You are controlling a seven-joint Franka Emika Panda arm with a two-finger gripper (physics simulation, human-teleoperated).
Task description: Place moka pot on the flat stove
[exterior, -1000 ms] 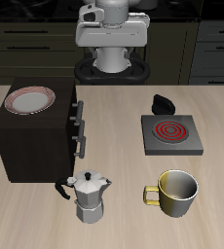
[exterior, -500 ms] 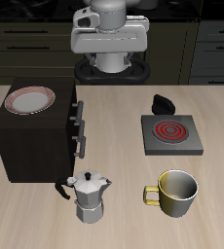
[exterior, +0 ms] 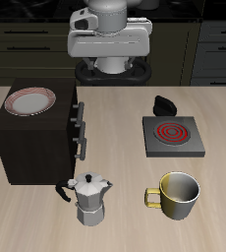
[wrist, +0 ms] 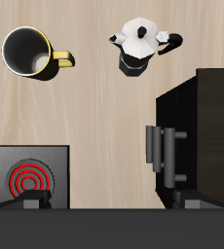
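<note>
End effector (exterior: 109, 69) is high up at the back of the light wooden tabletop (exterior: 125, 212), fingers apart, nothing between them. In the wrist view both fingertips (wrist: 36, 199) show as dark stubs at the frame edge, spread wide, clear of every object.

Closest below it: the low square grey flat stove (wrist: 30, 175) with its red spiral coil ring, sitting almost under one fingertip. A black knob (exterior: 165, 102) is at the stove's back edge, towards the robot base.

Under the other fingertip: the dark wooden cabinet (wrist: 197, 131) with handles on its front face. A white plate with a red rim (exterior: 31, 100) lies on top of the cabinet.

Farthest from the end effector, near the tabletop's front edge: the faceted silver metal moka pot (exterior: 89, 198), upright, lid on, black handle pointing towards the cabinet side. It stands on the tabletop just in front of the cabinet, well apart from the stove.

Beside the pot, also near the front edge: a yellow-rimmed metal mug (exterior: 178, 195), upright, in front of the stove, touching neither.
</note>
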